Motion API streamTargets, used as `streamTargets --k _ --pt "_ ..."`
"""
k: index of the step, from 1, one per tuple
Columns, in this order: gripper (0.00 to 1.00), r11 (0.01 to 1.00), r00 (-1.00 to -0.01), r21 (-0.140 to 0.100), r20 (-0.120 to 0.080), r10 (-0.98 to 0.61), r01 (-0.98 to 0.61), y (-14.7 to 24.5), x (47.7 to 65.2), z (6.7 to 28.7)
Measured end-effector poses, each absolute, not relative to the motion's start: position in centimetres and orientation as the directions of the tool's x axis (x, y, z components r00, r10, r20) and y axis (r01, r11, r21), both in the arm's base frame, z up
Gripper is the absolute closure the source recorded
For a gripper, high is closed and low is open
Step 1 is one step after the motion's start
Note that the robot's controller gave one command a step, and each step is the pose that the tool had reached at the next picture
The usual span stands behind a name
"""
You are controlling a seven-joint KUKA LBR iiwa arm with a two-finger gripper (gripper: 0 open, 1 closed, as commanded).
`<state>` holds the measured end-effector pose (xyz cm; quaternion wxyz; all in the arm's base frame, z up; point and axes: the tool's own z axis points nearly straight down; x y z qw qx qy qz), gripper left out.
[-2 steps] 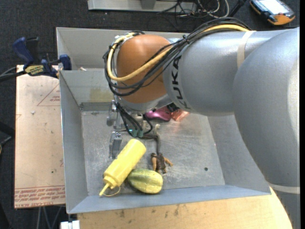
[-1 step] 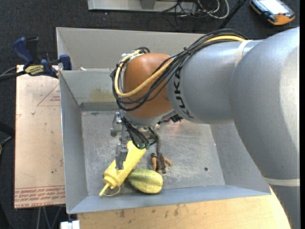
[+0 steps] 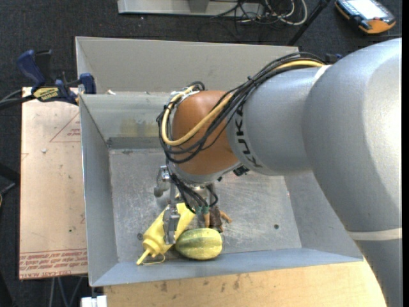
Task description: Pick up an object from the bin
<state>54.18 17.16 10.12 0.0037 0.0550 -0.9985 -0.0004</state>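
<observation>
My fingers (image 3: 171, 226) stand apart astride the yellow thing with the narrow nozzle beside the green squash (image 3: 199, 244), set, I judge, to close on it.

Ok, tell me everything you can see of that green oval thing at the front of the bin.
The green oval thing looks like a smooth plastic toy squash, pale green with yellowish stripes running lengthwise. It lies whole on its side on the floor of the bin, by the front wall. Its end toward the view's left touches the yellow thing. The gripper hangs just above it.
</observation>
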Motion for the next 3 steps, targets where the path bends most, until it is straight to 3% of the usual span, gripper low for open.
streamTargets --k 1,2,3 --pt "1.00 0.950 -0.949 0.002 -0.027 -0.313 -0.313 17.2 52.6 8.5" --pt "1.00 0.950 -0.949 0.002 -0.027 -0.313 -0.313 17.2 52.6 8.5" --pt "1.00 0.924 -0.924 0.000 -0.005 -0.382 -0.382 16.1 52.4 23.0"
